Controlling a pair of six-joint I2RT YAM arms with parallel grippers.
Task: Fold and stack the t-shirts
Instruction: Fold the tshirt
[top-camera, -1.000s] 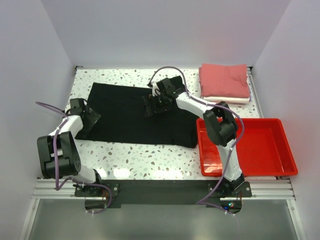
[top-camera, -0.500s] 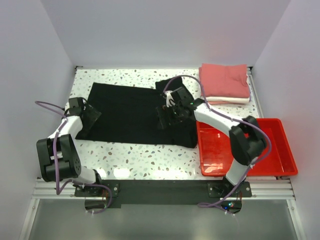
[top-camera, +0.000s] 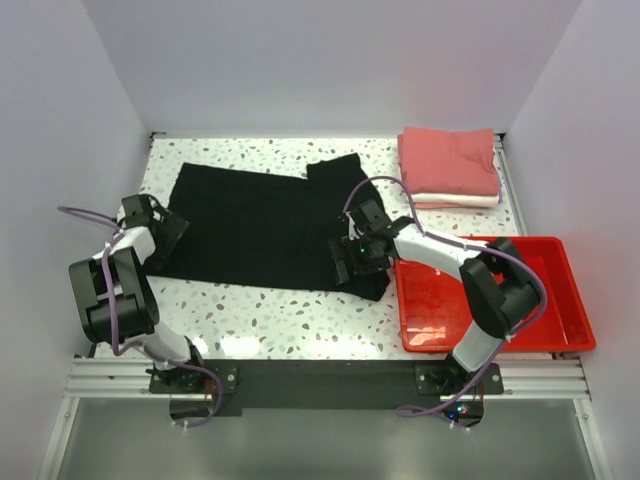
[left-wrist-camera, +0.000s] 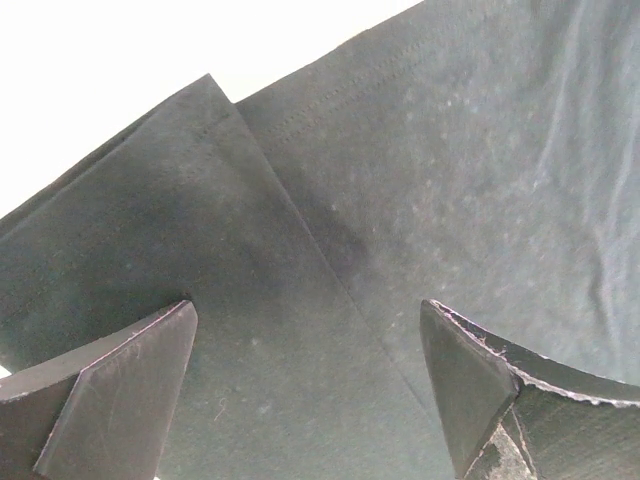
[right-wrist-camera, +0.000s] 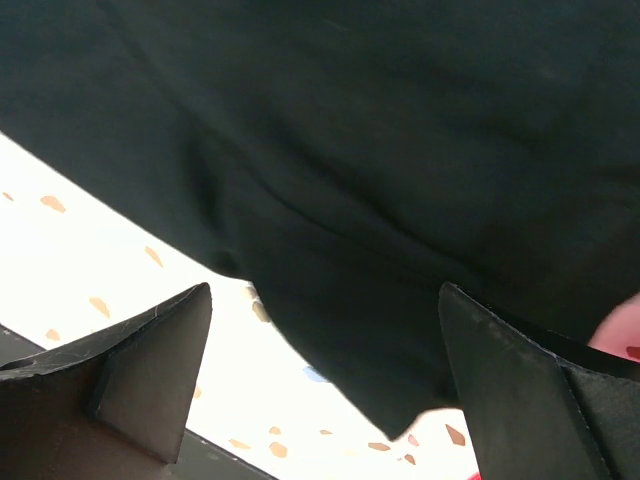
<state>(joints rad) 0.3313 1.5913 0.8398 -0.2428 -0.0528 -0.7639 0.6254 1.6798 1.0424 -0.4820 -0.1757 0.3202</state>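
L gripper (top-camera: 163, 230) wide over black tee (top-camera: 250, 225) hem; R gripper (top-camera: 352, 265) wide at its near-R corner

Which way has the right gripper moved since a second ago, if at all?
Yes. The right gripper has slid toward the near right across the black t-shirt, from its middle to the corner beside the red tray's left wall.

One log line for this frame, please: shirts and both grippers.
black shirt: spread out | left gripper: open over its left edge | right gripper: open over its near-right corner | pink shirt: folded atop white shirt
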